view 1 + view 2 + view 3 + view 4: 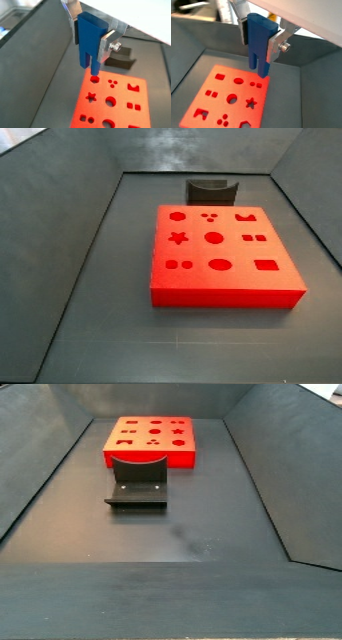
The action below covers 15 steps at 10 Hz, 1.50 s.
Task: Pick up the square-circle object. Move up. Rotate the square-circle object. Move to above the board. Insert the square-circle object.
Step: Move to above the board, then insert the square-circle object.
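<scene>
The blue fingers of the gripper (pixel 261 50) are shut on nothing, high above the red board (pixel 110 100) (neither side view shows the arm). No carry over the board is underway.

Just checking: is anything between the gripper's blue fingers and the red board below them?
Nothing visible. In both wrist views the gripper's blue fingers are shut on nothing over the red board, with open air beneath. The fixture stands off beside the board.
</scene>
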{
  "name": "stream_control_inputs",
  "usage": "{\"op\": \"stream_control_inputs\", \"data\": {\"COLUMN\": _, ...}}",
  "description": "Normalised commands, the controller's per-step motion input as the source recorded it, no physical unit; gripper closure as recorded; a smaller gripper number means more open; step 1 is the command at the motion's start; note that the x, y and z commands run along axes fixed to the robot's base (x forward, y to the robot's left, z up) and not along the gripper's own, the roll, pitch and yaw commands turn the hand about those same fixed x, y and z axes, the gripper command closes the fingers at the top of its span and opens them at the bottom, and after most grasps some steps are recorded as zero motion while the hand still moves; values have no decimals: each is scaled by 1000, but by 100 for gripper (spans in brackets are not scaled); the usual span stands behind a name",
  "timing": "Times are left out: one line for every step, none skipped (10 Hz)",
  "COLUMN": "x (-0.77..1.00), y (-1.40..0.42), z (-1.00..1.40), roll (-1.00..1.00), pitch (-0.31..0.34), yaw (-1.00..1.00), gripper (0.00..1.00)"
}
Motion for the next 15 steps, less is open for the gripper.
{"op": "stream_control_inputs", "data": {"x": 64, "y": -51, "z": 20, "roll": 93, "pitch": 125, "yaw": 1000, "gripper": 100}}
{"op": "stream_control_inputs", "data": {"x": 65, "y": -42, "z": 19, "roll": 107, "pitch": 143, "yaw": 1000, "gripper": 100}}
{"op": "stream_control_inputs", "data": {"x": 67, "y": -34, "z": 21, "roll": 135, "pitch": 178, "yaw": 1000, "gripper": 100}}
{"op": "stream_control_inputs", "data": {"x": 70, "y": -32, "z": 21, "roll": 153, "pitch": 197, "yaw": 1000, "gripper": 100}}
{"op": "stream_control_inputs", "data": {"x": 82, "y": -35, "z": 14, "roll": 178, "pitch": 212, "yaw": 842, "gripper": 100}}
{"op": "stream_control_inputs", "data": {"x": 90, "y": -35, "z": 15, "roll": 174, "pitch": 194, "yaw": 562, "gripper": 100}}
{"op": "stream_control_inputs", "data": {"x": 97, "y": -36, "z": 12, "roll": 163, "pitch": 159, "yaw": 267, "gripper": 100}}
{"op": "stream_control_inputs", "data": {"x": 171, "y": -497, "z": -1000, "roll": 0, "pitch": -89, "yaw": 0, "gripper": 100}}
{"op": "stream_control_inputs", "data": {"x": 323, "y": -123, "z": -911, "roll": -4, "pitch": -179, "yaw": -26, "gripper": 100}}
{"op": "stream_control_inputs", "data": {"x": 274, "y": -11, "z": -749, "roll": -9, "pitch": -230, "yaw": -94, "gripper": 100}}
{"op": "stream_control_inputs", "data": {"x": 306, "y": 0, "z": -757, "roll": 0, "pitch": -147, "yaw": 0, "gripper": 100}}
{"op": "stream_control_inputs", "data": {"x": 300, "y": -20, "z": -823, "roll": 30, "pitch": -107, "yaw": 0, "gripper": 100}}
{"op": "stream_control_inputs", "data": {"x": 209, "y": -97, "z": -894, "roll": 30, "pitch": -167, "yaw": 29, "gripper": 100}}
{"op": "stream_control_inputs", "data": {"x": 163, "y": -191, "z": -871, "roll": 60, "pitch": -176, "yaw": 120, "gripper": 100}}
{"op": "stream_control_inputs", "data": {"x": 163, "y": -151, "z": -857, "roll": 67, "pitch": -176, "yaw": 149, "gripper": 100}}
